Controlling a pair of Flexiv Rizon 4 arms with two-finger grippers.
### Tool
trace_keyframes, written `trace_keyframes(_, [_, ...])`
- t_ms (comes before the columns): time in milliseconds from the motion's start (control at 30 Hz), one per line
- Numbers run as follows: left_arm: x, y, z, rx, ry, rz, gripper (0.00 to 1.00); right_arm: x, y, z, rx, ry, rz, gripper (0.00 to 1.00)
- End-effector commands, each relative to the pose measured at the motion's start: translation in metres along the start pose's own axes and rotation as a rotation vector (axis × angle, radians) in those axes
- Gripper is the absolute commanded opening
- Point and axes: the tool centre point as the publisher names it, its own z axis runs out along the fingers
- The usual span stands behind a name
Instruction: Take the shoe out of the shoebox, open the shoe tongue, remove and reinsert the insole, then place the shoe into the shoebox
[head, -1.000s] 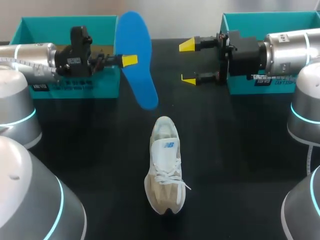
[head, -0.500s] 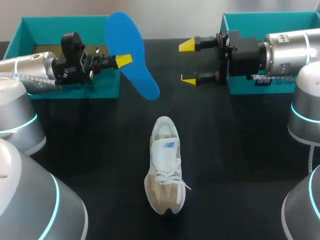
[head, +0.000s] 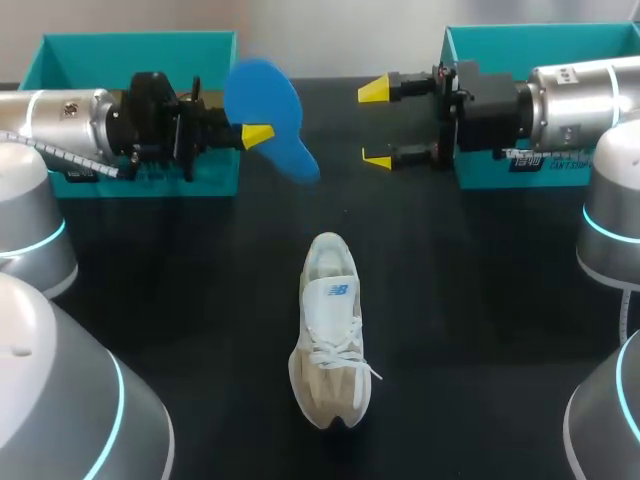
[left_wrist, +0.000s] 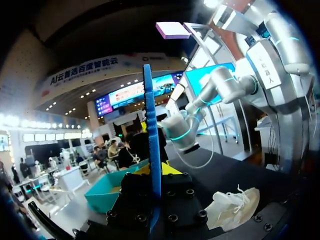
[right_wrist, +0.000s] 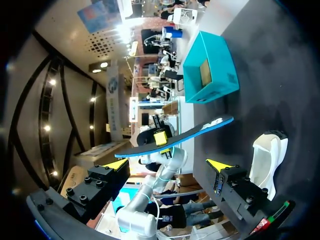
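The shoe (head: 330, 335) is out and lies on its sole mid-table, toe toward me, heel opening toward the far side, well apart from both boxes. The insole (head: 268, 115) is out as well: my left gripper (head: 256, 136) pinches it near the middle of its length and holds it in the air in front of the left box (head: 130, 50), clear of the shoe. My right gripper (head: 377, 125) hangs empty in front of the right box (head: 540, 35), fingers spread wide. So I judge the unboxing and the removal done; the tongue (head: 338, 292) lies back toward the heel opening and the mouth looks open, though I cannot tell how far. Left to do: slide the insole back in, then box the shoe. The insole is a thin blue sheet with a rounded outline, seen edge-on from the left wrist as barely more than a line; I expect it to be soft foam that bends under a push, so it probably needs feeding in toe-first. The shoe is off-white and beige, with what look like mesh and suede-like panels, soft white laces and a thicker pale sole. It should squash if gripped hard. Both boxes are teal, open-topped, straight-walled, and appear to be cardboard. The table (head: 480, 300) is matte black.
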Motion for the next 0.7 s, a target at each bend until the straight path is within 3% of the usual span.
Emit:
trace_keyframes(33, [0.005, -0.009, 0.0, -0.234, -0.015, 0.412, 0.0, 0.0, 0.0, 0.002, -0.002, -0.002, 0.0, 1.0])
trace_keyframes(300, [0.005, -0.009, 0.0, -0.234, -0.015, 0.412, 0.0, 0.0, 0.0, 0.002, -0.002, -0.002, 0.0, 1.0])
trace_keyframes(333, [0.006, -0.008, 0.003, -0.278, -0.028, 0.47, 0.0, 0.0, 0.0, 0.002, -0.002, -0.002, 0.0, 1.0])
trace_keyframes(700, [0.006, -0.006, 0.013, -0.226, -0.063, 0.903, 0.0, 0.0, 0.0, 0.002, -0.002, -0.002, 0.0, 1.0])
